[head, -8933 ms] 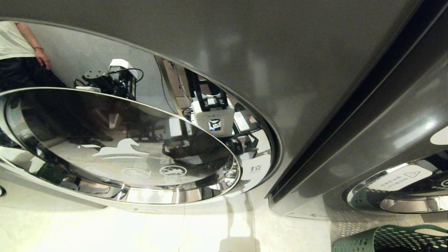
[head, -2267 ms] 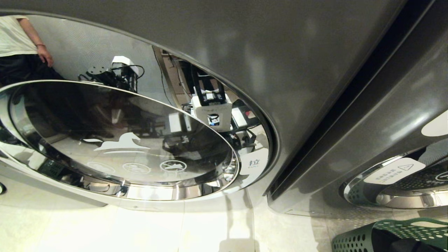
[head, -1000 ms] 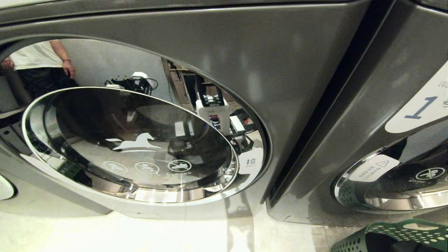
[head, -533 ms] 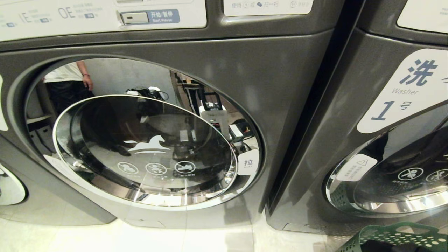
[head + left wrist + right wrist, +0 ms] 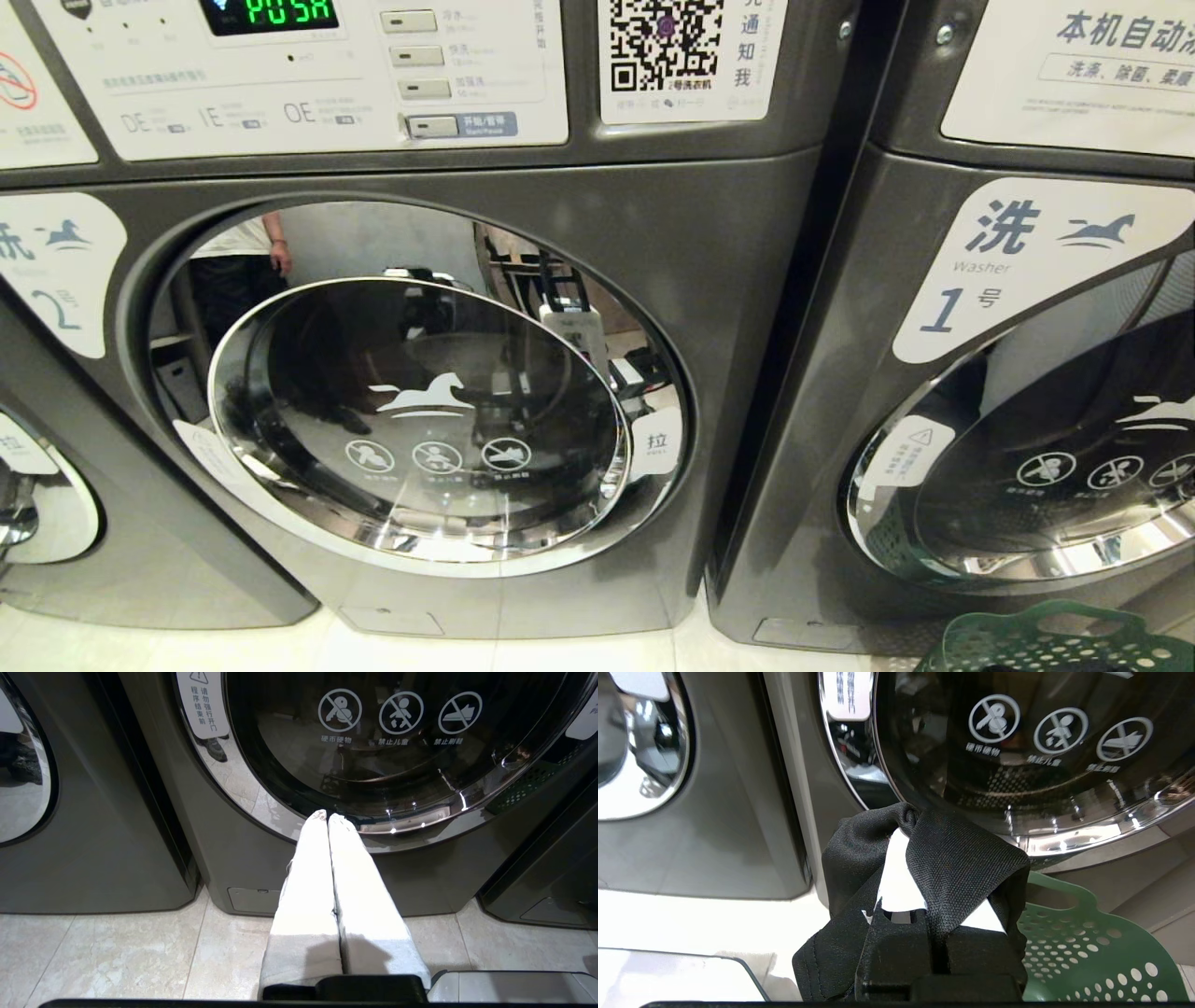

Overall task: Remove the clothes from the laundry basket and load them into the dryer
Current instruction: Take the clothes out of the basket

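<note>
My right gripper (image 5: 909, 821) is shut on a black garment (image 5: 957, 868) that drapes over its fingers and hides their tips. It hangs just above the green perforated laundry basket (image 5: 1087, 942), whose rim (image 5: 1055, 639) shows at the head view's lower right. My left gripper (image 5: 327, 815) is shut and empty, its white fingers (image 5: 303, 882) pressed together low before a round door (image 5: 397, 742). Two grey front-loading machines stand side by side, marked 2 (image 5: 579, 215) and 1 (image 5: 1008, 261). Both carry washer labels, and both doors are shut. Neither arm shows in the head view.
A control panel with a green display (image 5: 271, 11) tops machine 2. Its door glass (image 5: 420, 420) reflects a standing person (image 5: 247, 257) and the robot. A third machine (image 5: 37, 504) sits at far left. Pale tile floor (image 5: 117, 952) runs along the machines' feet.
The head camera has tilted upward: the control panels and number labels have come into view, and the doors and basket have slid down the picture. Nothing itself has moved.
</note>
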Controlling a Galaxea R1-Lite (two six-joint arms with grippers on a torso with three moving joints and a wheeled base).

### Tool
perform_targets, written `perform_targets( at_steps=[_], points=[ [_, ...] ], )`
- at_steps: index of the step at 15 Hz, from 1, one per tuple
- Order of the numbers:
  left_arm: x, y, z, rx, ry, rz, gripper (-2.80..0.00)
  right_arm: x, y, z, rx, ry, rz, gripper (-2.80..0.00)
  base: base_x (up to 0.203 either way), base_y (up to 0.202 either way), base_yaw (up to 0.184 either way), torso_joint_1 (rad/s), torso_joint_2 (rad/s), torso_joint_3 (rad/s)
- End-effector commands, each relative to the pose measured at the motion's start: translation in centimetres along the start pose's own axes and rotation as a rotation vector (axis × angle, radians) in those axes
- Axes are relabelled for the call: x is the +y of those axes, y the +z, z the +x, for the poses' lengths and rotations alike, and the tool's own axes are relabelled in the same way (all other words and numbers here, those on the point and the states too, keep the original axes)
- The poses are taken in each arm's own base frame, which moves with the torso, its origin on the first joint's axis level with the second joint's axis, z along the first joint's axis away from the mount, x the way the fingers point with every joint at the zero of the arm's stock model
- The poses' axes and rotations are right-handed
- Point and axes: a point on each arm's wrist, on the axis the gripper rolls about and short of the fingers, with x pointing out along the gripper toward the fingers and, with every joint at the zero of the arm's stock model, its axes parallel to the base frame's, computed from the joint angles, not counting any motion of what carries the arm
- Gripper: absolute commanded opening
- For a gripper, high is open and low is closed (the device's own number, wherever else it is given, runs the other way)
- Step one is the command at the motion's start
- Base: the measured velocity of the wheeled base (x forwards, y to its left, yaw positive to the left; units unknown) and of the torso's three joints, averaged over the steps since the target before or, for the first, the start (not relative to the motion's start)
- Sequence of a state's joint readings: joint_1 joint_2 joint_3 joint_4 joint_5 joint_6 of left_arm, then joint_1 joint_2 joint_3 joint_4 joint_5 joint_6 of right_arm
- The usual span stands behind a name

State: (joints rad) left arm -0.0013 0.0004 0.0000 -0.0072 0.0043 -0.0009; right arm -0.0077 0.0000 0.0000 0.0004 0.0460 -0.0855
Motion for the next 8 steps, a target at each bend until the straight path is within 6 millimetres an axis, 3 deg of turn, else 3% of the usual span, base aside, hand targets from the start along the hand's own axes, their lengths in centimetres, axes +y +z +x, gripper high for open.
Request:
perform_targets(
  at_steps=[1, 8],
  points=[
    [0.00, 0.00, -0.01, -0.002, 0.002, -0.001, -2.80, 0.00, 0.01, 0.01, 0.001, 0.000, 0.004, -2.80, 0.000, 0.000, 0.000, 0.005, 0.00, 0.195],
    [0.00, 0.00, -0.01, -0.002, 0.000, 0.002, -2.80, 0.00, 0.01, 0.01, 0.001, 0.000, -0.005, -2.80, 0.000, 0.000, 0.000, 0.000, 0.00, 0.192]
  ],
)
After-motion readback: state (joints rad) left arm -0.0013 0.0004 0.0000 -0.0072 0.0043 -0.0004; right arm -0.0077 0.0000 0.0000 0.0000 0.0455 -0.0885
